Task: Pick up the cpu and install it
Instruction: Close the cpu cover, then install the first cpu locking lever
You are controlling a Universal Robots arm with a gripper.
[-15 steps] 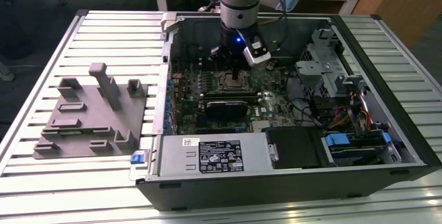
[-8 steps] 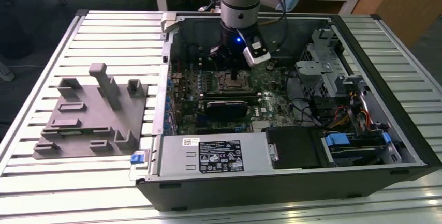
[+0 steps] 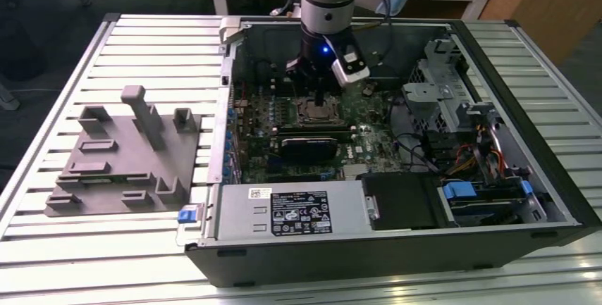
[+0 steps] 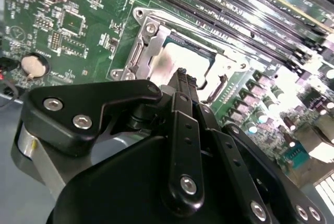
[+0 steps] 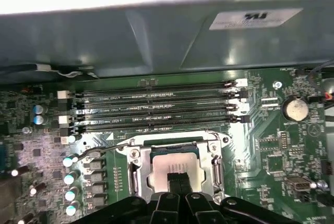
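Open PC case [image 3: 526,178] on the slatted table [image 3: 56,249], gray fixture tray [image 3: 123,153] beside it. Arm reaches down into the case over the motherboard [image 5: 271,145]. Gripper [image 5: 179,179] has its fingers pinched together, nothing between them (tips touching or just above the chip, can't tell which). The cpu [image 5: 169,164] lies flat in the socket [image 5: 136,167], directly under the fingertips.

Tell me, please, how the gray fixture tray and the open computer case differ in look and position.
The gray fixture tray is light gray and lies on the slatted table; the computer case is black. The tray carries upright blocks, while the case holds a green motherboard, where the gripper works. Both rest on the table.
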